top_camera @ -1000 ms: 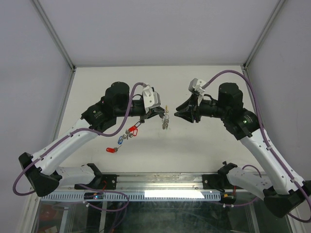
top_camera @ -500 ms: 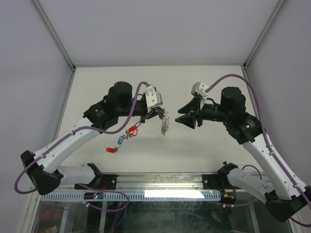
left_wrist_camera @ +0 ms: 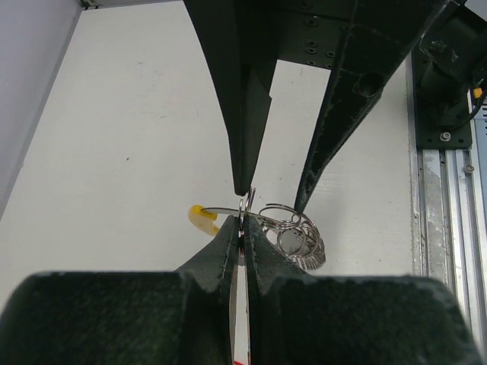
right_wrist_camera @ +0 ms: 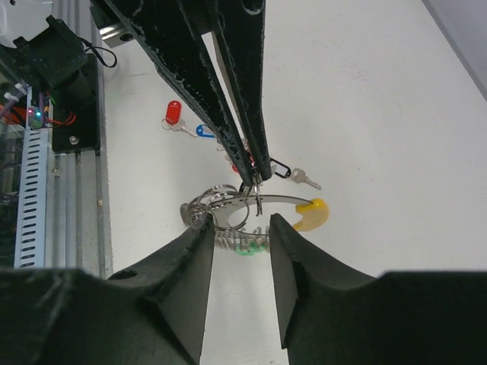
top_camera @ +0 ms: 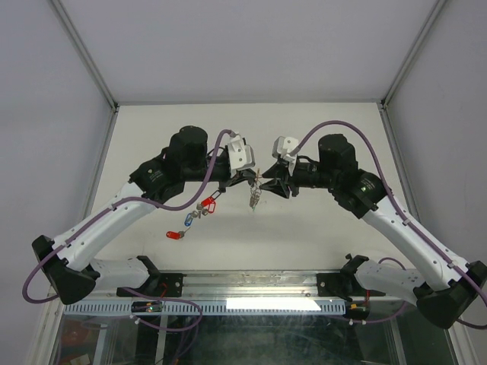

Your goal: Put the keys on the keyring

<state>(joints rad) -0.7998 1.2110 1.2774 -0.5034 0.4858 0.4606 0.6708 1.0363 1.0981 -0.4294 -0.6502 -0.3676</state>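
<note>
My left gripper (top_camera: pixel 253 176) is shut on the thin silver keyring (left_wrist_camera: pixel 249 201), holding it above the table. From the keyring hangs a bunch of further rings (left_wrist_camera: pixel 288 222) with a flat metal piece tipped in yellow (right_wrist_camera: pixel 312 215) and a green tag (right_wrist_camera: pixel 248 247). My right gripper (right_wrist_camera: pixel 240 226) faces the left gripper (right_wrist_camera: pixel 252 173) tip to tip, open, its fingers on either side of the keyring (right_wrist_camera: pixel 259 199). Its left finger reaches the side rings. Other keys lie on the table: a red-tagged key (top_camera: pixel 211 202), a blue one (top_camera: pixel 188 222) and a red one (top_camera: pixel 172 235).
The loose keys lie left of the held bunch, under the left forearm (top_camera: pixel 122 209). A metal rail (top_camera: pixel 251 285) with the arm bases runs along the near edge. White walls close the table at the back and sides.
My right gripper has swung left from well clear of the bunch to meet the left gripper's tips, its jaws now astride the keyring. The left gripper kept its hold and barely moved.
</note>
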